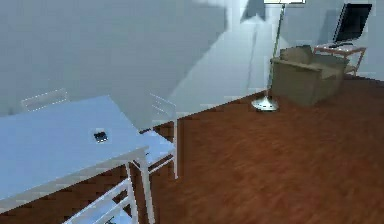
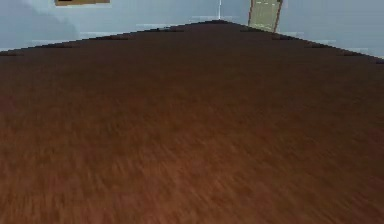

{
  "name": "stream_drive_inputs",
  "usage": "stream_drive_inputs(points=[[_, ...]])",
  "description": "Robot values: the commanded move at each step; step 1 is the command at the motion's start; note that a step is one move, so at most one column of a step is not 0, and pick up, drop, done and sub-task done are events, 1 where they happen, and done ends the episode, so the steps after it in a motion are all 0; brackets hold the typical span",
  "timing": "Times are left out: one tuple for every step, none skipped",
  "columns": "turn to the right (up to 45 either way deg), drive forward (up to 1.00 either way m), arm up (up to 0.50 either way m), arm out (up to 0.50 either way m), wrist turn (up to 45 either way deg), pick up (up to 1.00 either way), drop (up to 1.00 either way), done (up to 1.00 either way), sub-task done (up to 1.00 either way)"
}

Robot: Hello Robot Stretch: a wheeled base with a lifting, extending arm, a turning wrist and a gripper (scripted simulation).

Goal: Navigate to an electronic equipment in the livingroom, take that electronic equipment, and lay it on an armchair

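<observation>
The table (image 1: 50,150) runs off my forward view's left and bottom edges; I cannot name the small dark thing (image 1: 101,136) on it. Far right, a floor lamp (image 1: 271,60) is cut by the top edge; a dark screen is whole.

Pale blue table (image 1: 50,150), tan armchair (image 1: 303,78), dark reddish-brown wood-grain floor (image 1: 280,165)

Matt white table (image 1: 50,150), wood-grain floor (image 2: 190,120), cloth-looking tan armchair (image 1: 305,75)
</observation>
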Motion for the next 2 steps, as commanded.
stream_drive_inputs(points=[[0.0, 0.65, 0.0, 0.0, 0.0, 0.0, 0.0, 0.0, 0.0], [-45.0, 0.0, 0.0, 0.0, 0.0, 0.0, 0.0, 0.0, 0.0]])
